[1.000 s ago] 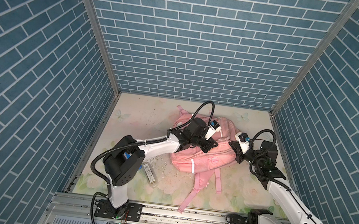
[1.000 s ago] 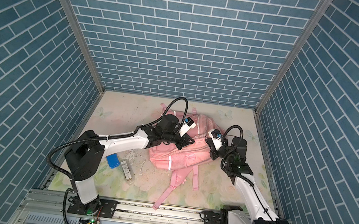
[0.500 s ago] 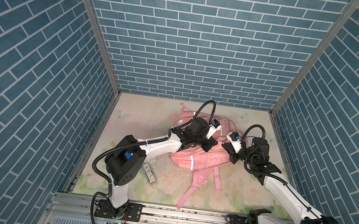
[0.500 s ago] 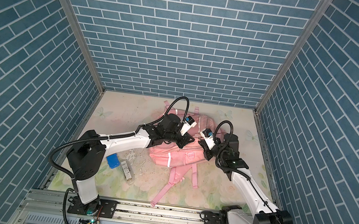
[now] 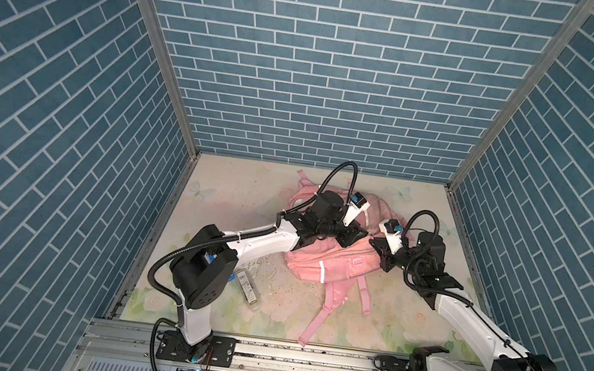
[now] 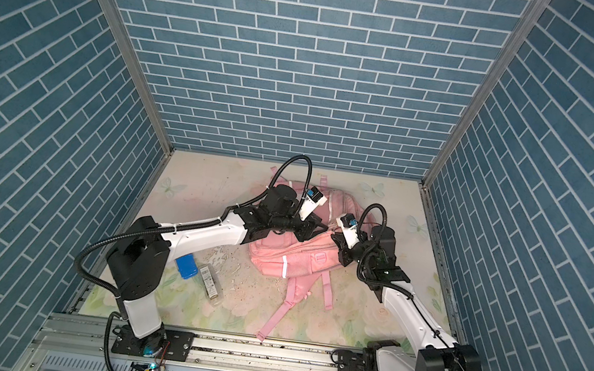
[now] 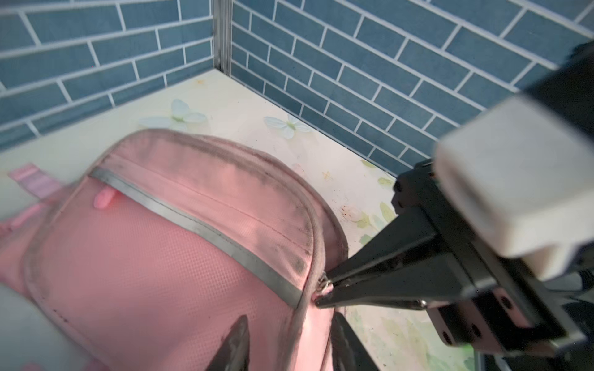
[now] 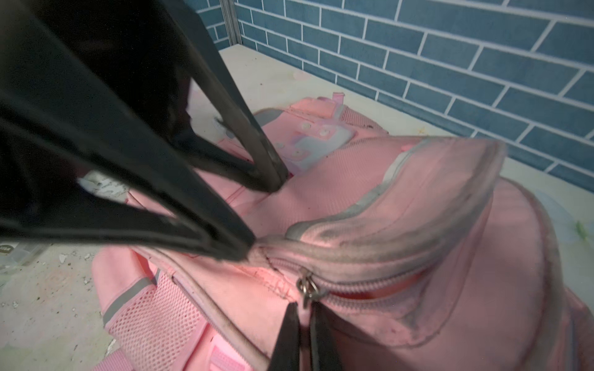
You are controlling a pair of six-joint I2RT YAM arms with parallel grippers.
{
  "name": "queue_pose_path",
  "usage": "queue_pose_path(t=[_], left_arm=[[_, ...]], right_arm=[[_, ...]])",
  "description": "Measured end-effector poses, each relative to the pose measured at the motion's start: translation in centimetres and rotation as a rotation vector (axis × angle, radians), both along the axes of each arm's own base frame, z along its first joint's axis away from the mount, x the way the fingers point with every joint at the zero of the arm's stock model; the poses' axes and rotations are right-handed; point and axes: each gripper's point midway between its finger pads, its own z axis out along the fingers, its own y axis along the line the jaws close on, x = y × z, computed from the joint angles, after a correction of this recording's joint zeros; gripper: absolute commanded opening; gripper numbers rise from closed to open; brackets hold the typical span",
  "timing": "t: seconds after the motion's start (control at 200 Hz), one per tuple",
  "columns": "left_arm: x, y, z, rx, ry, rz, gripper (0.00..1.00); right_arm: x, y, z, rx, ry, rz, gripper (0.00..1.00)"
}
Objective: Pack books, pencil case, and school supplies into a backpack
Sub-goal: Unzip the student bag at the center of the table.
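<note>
The pale pink backpack [image 5: 331, 265] [image 6: 288, 265] lies flat on the floral table, straps trailing toward the front. My left gripper [image 5: 355, 237] [image 7: 289, 324] is open, its jaws standing apart on either side of the bag's piped edge [image 7: 316, 257]. My right gripper [image 5: 378, 253] [image 8: 303, 324] is shut on the pink zipper pull just below the metal ring [image 8: 307, 289], at the end of a partly open zip. In the left wrist view the right gripper [image 7: 323, 289] pinches at that same ring. No books show.
A blue boxy item [image 6: 186, 266] and a clear oblong case with a label [image 6: 210, 284] [image 5: 246, 289] lie front left, beside the left arm's base; I cannot tell whether the case is the pencil case. Blue brick walls close in three sides.
The left gripper's jaws have opened. The right gripper moved left and toward the back with the zipper pull, and the backpack stayed almost in place.
</note>
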Motion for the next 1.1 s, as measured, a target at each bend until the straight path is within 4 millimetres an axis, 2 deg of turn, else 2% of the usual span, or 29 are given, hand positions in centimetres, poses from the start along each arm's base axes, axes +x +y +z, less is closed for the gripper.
queue_pose_path(t=[0.09,0.23,0.53,0.595,0.65,0.68,0.76,0.8,1.1], left_arm=[[-0.4,1.5,-0.6,0.035,-0.049,-0.006,0.54],[-0.5,3.1,-3.4,0.117,-0.088,-0.024,0.66],[0.0,2.5,-6.3,0.169,-0.113,-0.038,0.64],[0.2,2.3,-6.9,0.176,-0.112,-0.039,0.59],[0.3,2.1,-7.2,0.179,-0.114,-0.045,0.51],[0.3,1.9,-7.3,0.18,-0.114,-0.052,0.42],[-0.2,1.4,-7.4,0.169,-0.106,-0.077,0.11],[-0.4,1.1,-7.4,0.166,-0.107,-0.089,0.0],[-1.1,0.5,-7.4,0.174,-0.116,-0.115,0.0]], right_arm=[[-0.3,-0.3,-0.1,0.01,0.001,-0.008,0.0],[-0.3,-0.3,0.2,0.023,0.001,-0.013,0.0],[-0.5,-0.2,0.2,0.031,0.004,-0.001,0.0],[-0.6,-0.2,0.2,0.034,0.006,0.003,0.0],[-0.6,-0.1,0.2,0.037,0.011,0.003,0.0],[-0.6,-0.1,0.2,0.04,0.016,0.002,0.0],[-0.6,-0.1,0.2,0.047,0.025,-0.004,0.0],[-0.6,-0.1,0.1,0.047,0.027,-0.008,0.0],[-1.2,2.1,-1.2,-0.028,0.026,-0.004,0.0]])
